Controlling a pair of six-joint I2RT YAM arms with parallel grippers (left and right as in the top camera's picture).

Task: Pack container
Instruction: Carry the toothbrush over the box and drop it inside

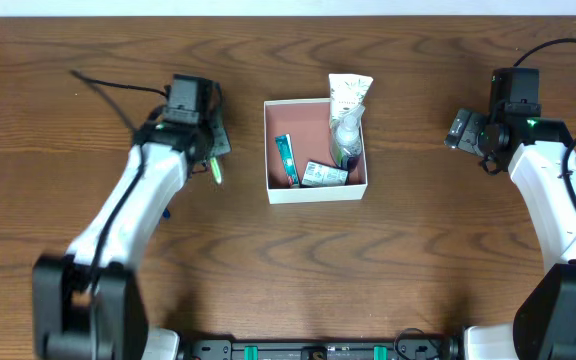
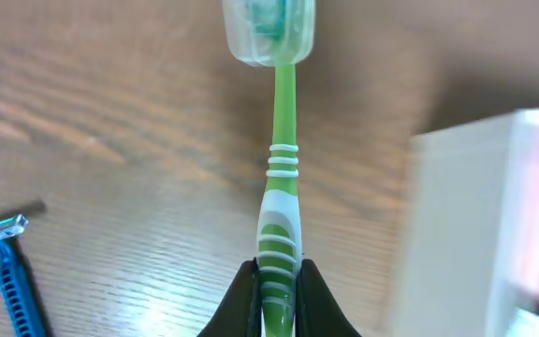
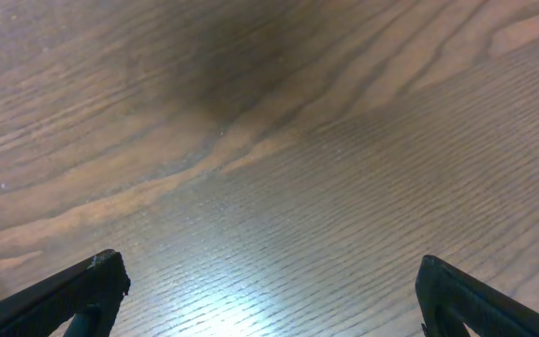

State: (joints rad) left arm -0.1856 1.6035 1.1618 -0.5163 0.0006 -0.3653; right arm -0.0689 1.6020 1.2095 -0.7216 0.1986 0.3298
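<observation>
The container point(image 1: 315, 190), a white-walled square box with a reddish-brown floor, sits mid-table. It holds a teal tube point(image 1: 286, 160), a green-and-white carton point(image 1: 324, 175), a clear bottle point(image 1: 346, 135) and a white tube point(image 1: 350, 92) that leans over its far wall. My left gripper point(image 1: 212, 160) is left of the box, shut on a green toothbrush point(image 2: 284, 140) with a clear cap on its head. It holds the brush by the handle point(image 2: 278, 271), with the container's white wall point(image 2: 457, 234) close on the right. My right gripper point(image 1: 458, 130) point(image 3: 269, 271) is open and empty over bare wood, right of the box.
A blue razor point(image 2: 7, 271) lies on the wooden table left of the toothbrush; it shows in the overhead view point(image 1: 166, 212) beside my left arm. A black cable point(image 1: 108, 82) runs across the back left of the table.
</observation>
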